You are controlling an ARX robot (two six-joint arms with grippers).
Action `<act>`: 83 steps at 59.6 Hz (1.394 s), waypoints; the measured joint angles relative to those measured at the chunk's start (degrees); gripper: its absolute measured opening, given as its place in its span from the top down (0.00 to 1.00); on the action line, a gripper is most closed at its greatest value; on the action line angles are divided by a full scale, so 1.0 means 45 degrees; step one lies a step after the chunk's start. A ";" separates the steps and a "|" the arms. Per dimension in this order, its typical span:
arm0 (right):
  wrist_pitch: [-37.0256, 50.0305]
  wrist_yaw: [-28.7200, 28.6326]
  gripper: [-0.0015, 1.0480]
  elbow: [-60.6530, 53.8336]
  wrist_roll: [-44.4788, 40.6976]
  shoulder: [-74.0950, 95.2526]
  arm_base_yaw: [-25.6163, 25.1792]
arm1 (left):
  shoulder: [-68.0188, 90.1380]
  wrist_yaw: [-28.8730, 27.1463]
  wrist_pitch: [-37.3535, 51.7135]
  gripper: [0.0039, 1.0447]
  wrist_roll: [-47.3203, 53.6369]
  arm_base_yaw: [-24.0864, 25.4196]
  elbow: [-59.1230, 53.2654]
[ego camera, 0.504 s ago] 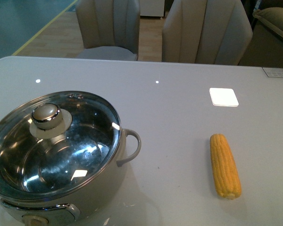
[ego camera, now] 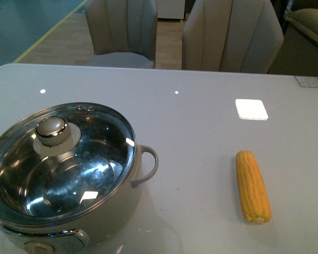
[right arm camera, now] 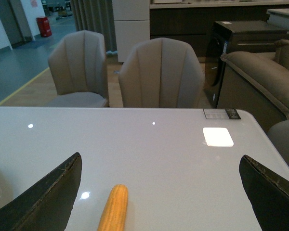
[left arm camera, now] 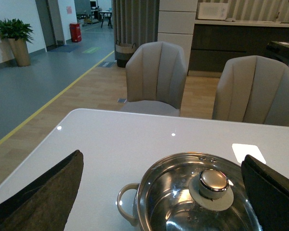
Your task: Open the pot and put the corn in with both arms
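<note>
1. The left jaws stand wide apart and hold nothing. Their two dark pads (left arm camera: 41, 197) frame the large round cream-bodied electric pot with a shiny steel rim (ego camera: 128, 198), which sits on the pale grey glossy bench (ego camera: 191, 127) just ahead of and below them. The left arm is plainly the nearer one to it.
2. The round glass lid (ego camera: 90, 169) is on the pot, so the opening step is not yet done. Its rounded metal knob (left arm camera: 214, 181) lies ahead of the left jaws, between the pads and nearer the pad on the corn's side. A loop side handle (ego camera: 148, 164) points toward the corn.
3. The husked yellow corn cob (ego camera: 253, 186) lies flat on the bench, well apart from the pot. It is ahead of the right jaws, which are also spread wide and empty, and it sits between their dark pads (right arm camera: 43, 197), closer to the pot-side one. Its long axis runs away from the robot, roughly along the jaws' reach, so closing across it looks straightforward.
4. Beyond the corn is a bright white square patch (ego camera: 251, 109). A small printed label (right arm camera: 221, 114) lies at the far bench edge, with writing too small to read.
</note>
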 joint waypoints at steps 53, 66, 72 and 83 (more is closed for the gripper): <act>0.0000 0.0000 0.08 0.0000 0.0000 -0.0010 0.0000 | 1.7592 -0.0097 1.0122 0.06 -0.0034 -0.1219 0.4498; 0.0000 0.0000 0.08 0.0000 0.0000 -0.0010 0.0000 | 2.1235 0.0117 1.1468 0.06 0.0277 -0.1554 0.5882; 0.0000 0.0000 0.08 0.0000 0.0000 -0.0010 0.0000 | 2.2105 0.0214 1.1851 0.06 0.0277 -0.1880 0.6110; 0.0000 0.0000 0.08 0.0000 0.0000 -0.0010 0.0000 | 2.3562 0.0345 1.2565 0.06 0.0325 -0.2399 0.6222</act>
